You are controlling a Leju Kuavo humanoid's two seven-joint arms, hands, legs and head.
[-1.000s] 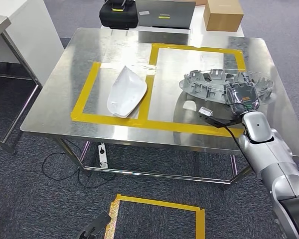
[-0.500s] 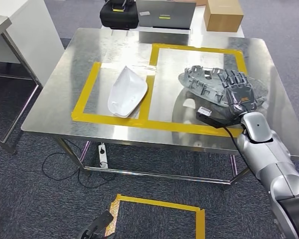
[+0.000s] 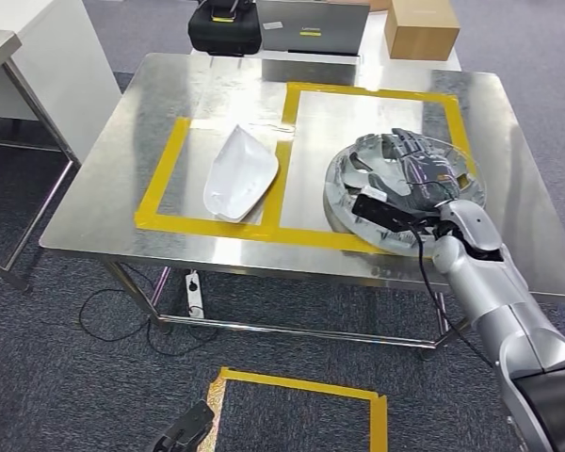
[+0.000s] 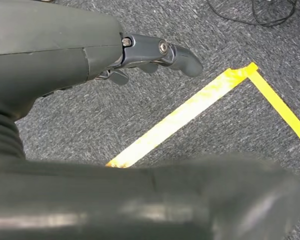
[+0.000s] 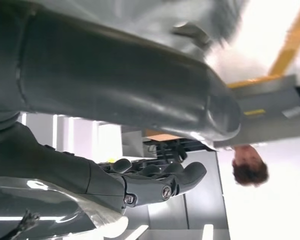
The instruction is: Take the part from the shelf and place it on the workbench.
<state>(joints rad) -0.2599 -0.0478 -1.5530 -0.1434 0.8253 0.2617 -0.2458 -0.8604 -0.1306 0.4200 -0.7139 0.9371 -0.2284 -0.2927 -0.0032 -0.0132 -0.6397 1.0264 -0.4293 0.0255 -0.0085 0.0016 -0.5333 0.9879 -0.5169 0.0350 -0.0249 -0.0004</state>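
One steel workbench takes up most of the head view, w/ two yellow-tape rectangles marked on top, prob. as drop zones. Next in size, the grey plastic part, a round ribbed moulding, sits in the right-hand rectangle, seemingly resting flat on the bench, so placement looks about done. Robot's right hand lies over the part's top, fingers spread across it; can't tell if it grips or just rests, and the blurred right wrist view, showing extended fingers, doesn't settle it. White curved shell lies in the left rectangle, well apart from the part. Beyond the bench's far edge: black bag, laptop, cardboard box. Left hand hangs over grey carpet near floor tape, fingers apart and nothing in them, idle as the job needs one arm.
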